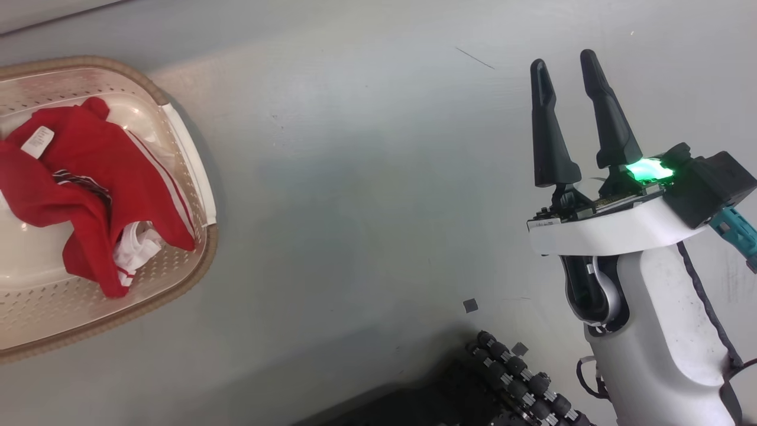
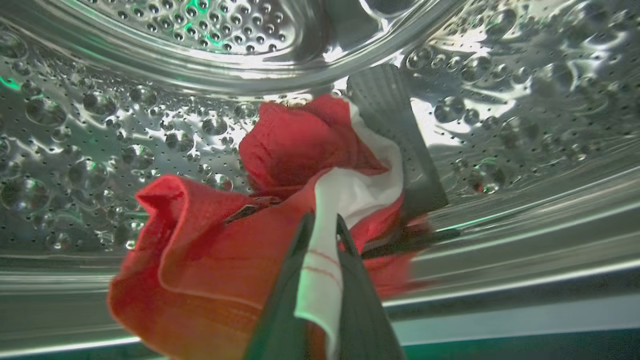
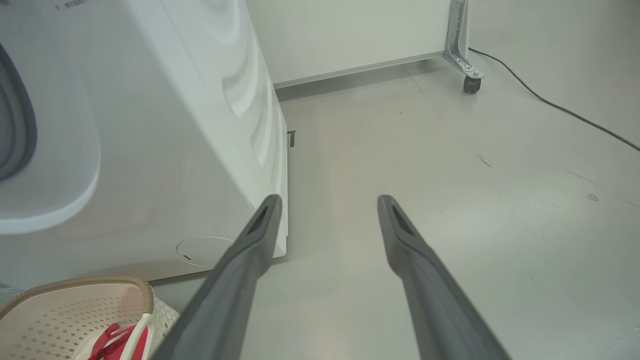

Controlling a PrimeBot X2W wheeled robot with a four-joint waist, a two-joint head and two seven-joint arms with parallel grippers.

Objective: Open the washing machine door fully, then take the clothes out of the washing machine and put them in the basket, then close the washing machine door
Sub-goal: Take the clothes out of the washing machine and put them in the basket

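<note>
Pinching a white, red-striped fold of cloth, the left gripper stands nearly closed, its two dark fingers narrow with the fold caught between them; this fold belongs to the red garment, which lies bunched at the near side of the steel drum, low on its wall; behind it, to the far right, a dark ribbed bar of the drum touches or almost touches the cloth, I cannot tell which. I judge the garment to be light, soft and quite limp; it will not keep a shape, it will hang down and trail when lifted, so a loose end may drag and catch on the way out; it is not fragile, but the fold in the fingers is thin and I think it could slip out under a quick pull; a hold on the thicker red bunch in the middle would be more sure, and a slow pull is better. The right gripper is wide, with nothing between its fingers; it hangs over the bare grey floor, beside a corner of the white washing machine. The basket stands on the floor at the left, near the machine's front; other clothes, red with white trim and a label, lie inside it already.
</note>
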